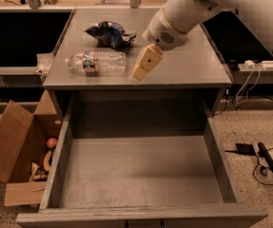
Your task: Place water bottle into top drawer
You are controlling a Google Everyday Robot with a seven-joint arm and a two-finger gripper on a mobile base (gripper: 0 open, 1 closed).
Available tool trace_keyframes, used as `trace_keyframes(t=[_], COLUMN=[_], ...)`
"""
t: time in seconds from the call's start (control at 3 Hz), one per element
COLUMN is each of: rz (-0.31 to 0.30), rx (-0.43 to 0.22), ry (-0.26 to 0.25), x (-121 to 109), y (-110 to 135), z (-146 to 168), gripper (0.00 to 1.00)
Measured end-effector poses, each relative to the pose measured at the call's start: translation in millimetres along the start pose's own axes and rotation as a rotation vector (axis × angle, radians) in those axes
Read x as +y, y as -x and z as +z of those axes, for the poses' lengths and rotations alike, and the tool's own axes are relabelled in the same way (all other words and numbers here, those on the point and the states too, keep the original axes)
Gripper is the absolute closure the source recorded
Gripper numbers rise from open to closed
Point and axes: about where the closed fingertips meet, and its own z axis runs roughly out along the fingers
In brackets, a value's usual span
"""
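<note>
Speckled floor (252,127), open cardboard box (10,144) left

One water bottle (97,63) on tabletop (188,65); one dark blue snack bag (110,33); one top drawer (213,144), open; one cardboard box (10,144), small items inside, count unclear; one gripper (138,74), over tabletop just beside water bottle; one white arm (198,6).

The one camera looks from in front of the bench (193,61) and well above it, tilted down towards its back edge, perhaps mounted on the robot itself. It sits close: the open top drawer (141,175) fills the lower half, front rim near the frame's bottom. The gripper (140,73) hangs over the benchtop, near the centre.
</note>
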Motion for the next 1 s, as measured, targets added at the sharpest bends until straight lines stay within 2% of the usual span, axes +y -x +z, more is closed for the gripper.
trace_keyframes(t=[0.67,1.0], rz=[0.024,0.014], rx=[-0.041,-0.087], ry=[-0.001,-0.010], x=[-44,-61], y=[-13,-6], z=[50,66], gripper=[0.00,0.00])
